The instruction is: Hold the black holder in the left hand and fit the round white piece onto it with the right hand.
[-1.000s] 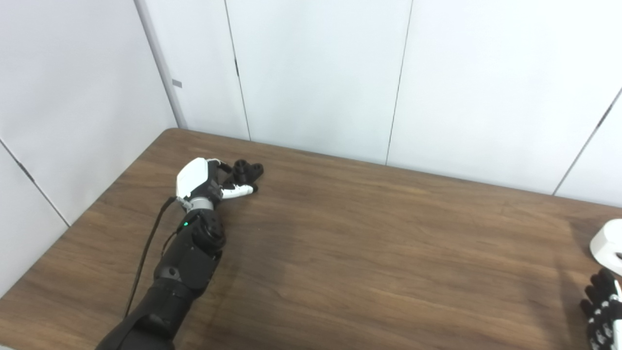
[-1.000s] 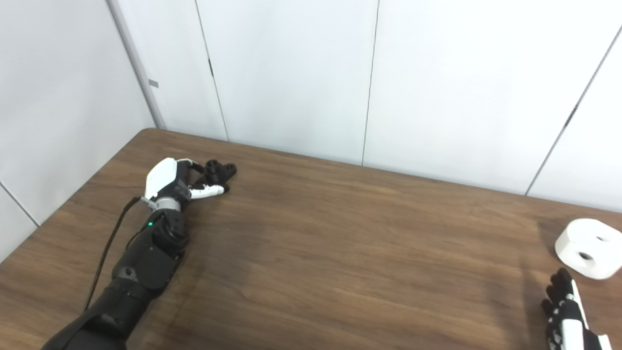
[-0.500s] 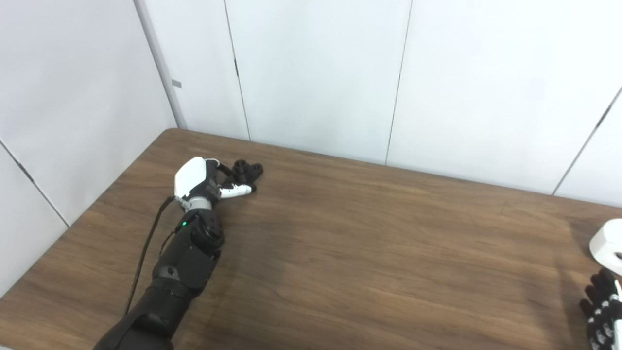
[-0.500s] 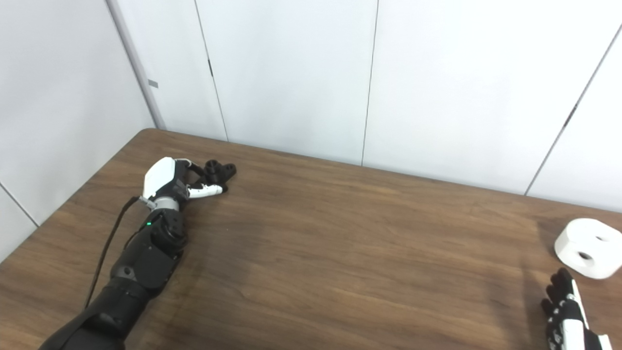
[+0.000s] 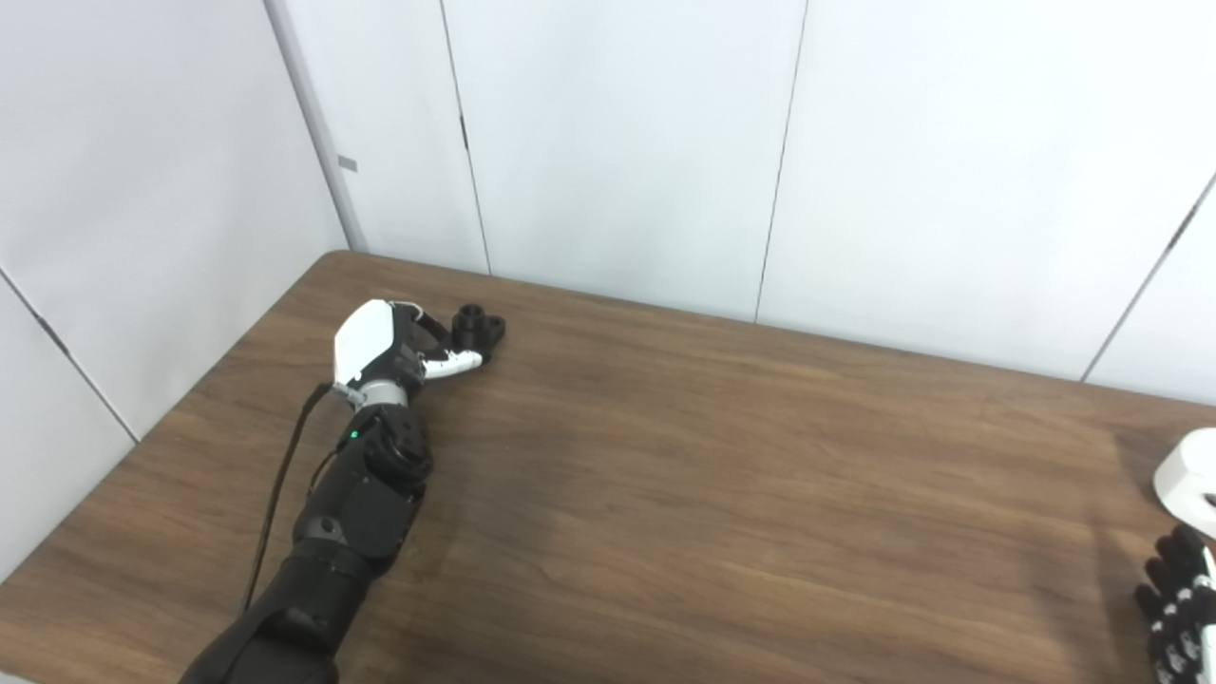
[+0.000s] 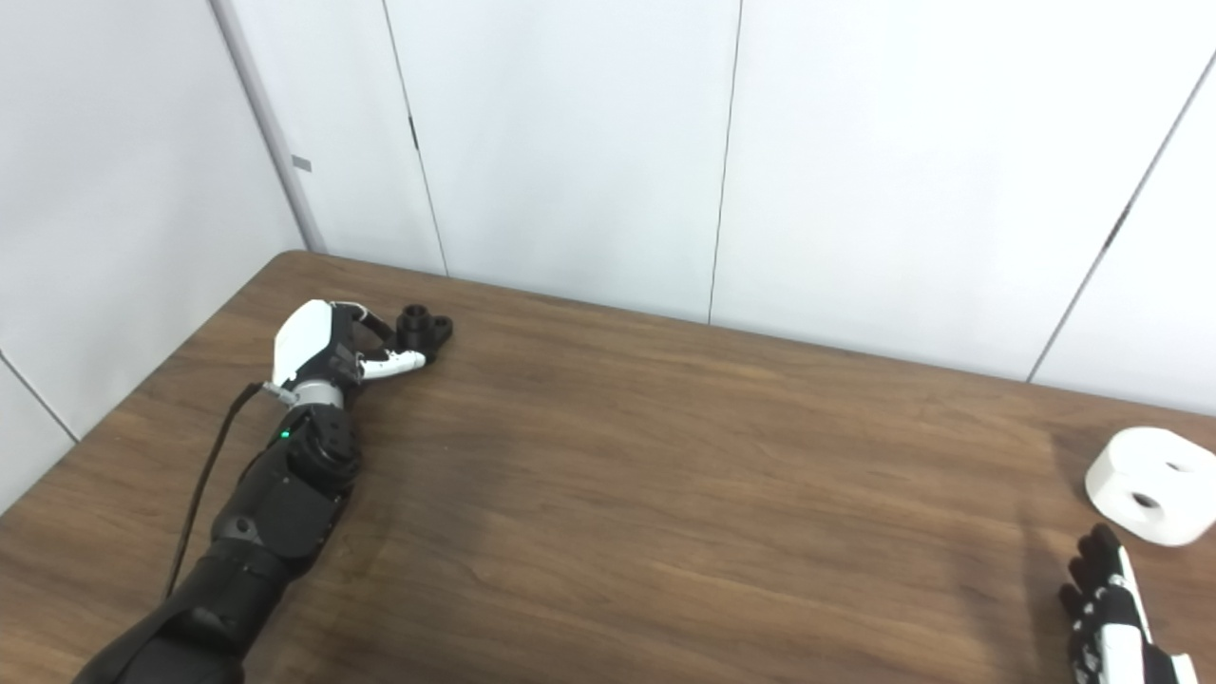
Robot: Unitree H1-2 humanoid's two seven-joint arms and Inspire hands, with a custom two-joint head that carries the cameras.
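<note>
Two hands sit far apart on the wooden surface [image 6: 665, 532]: the left hand [image 6: 313, 353] reaches toward the far left corner, its fingers [image 6: 399, 360] curled around the black holder [image 6: 423, 328], gripping it. The right hand [image 6: 1111, 627] rests at the near right edge with fingers spread and empty, just short of the round white piece [image 6: 1149, 484].

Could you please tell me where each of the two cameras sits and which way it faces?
Left eye view: on the head, looking down at the table; left hand at the black holder, right hand cut off.
Right eye view: slightly rightward, showing the whole round white piece.
Both share the same scene.
</note>
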